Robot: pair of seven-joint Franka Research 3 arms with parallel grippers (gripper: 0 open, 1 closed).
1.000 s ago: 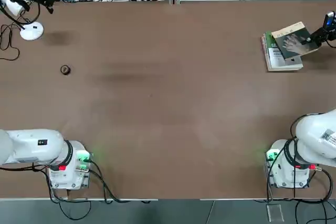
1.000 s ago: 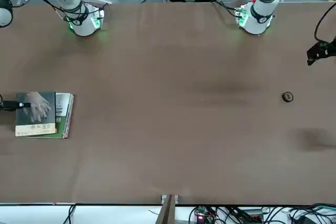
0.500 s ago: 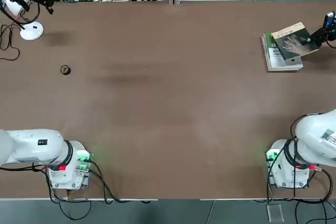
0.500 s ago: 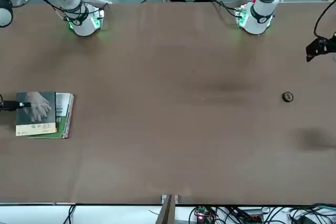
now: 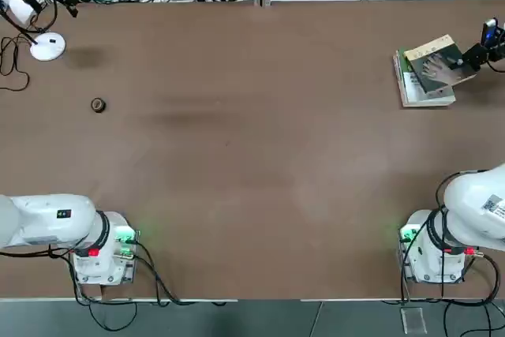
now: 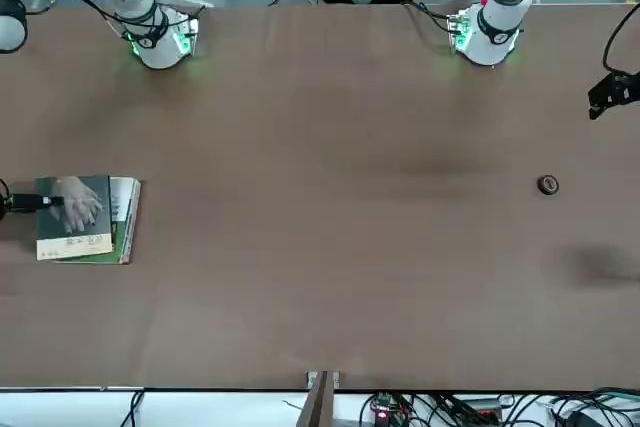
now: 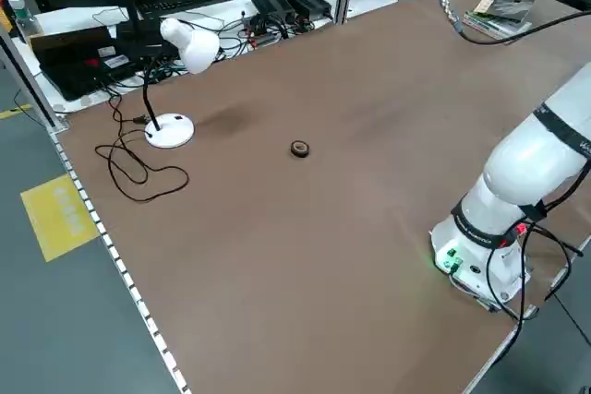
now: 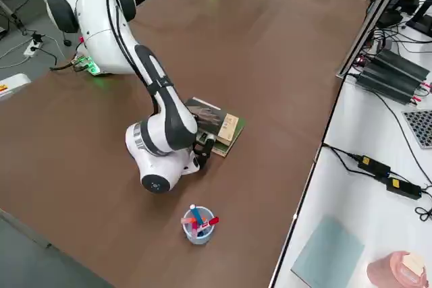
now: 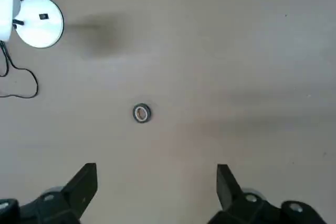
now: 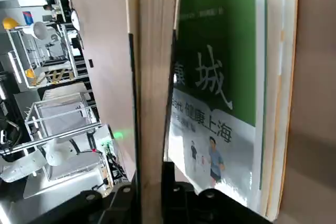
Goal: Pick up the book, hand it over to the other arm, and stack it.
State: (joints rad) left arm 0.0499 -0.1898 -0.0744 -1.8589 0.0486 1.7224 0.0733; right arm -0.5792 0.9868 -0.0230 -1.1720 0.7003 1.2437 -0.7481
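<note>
At least three books sit stacked near the table's [image 5: 252,155] far right corner in the top view, and going left to right across that view the scene reads as follows. At the far left edge a white desk lamp [image 5: 46,46] stands on its round base, with a small roll of tape [image 5: 98,105] lying on the bare wood nearer the robot. The left gripper [image 9: 156,182] hangs high above that roll, its two fingers spread wide apart and holding nothing; the left arm's base [image 5: 102,249] sits at the near left.

Past a wide bare stretch, the thicker green-and-white book [image 5: 418,88] lies flat on another book. Over it is the book [image 5: 438,62], the thin paperback with the pale hand on its dark cover and a tan strip along one edge, slightly askew to the one beneath and overhanging it toward the right.

The right gripper [image 5: 476,53] reaches in from the table's right edge and is clamped on the paperback's outer edge; the right wrist view shows its fingers [image 10: 126,198] pinched on the thin page block, with the green cover just beside. In the right side view a cup of pens [image 8: 196,224] stands close to that arm.
</note>
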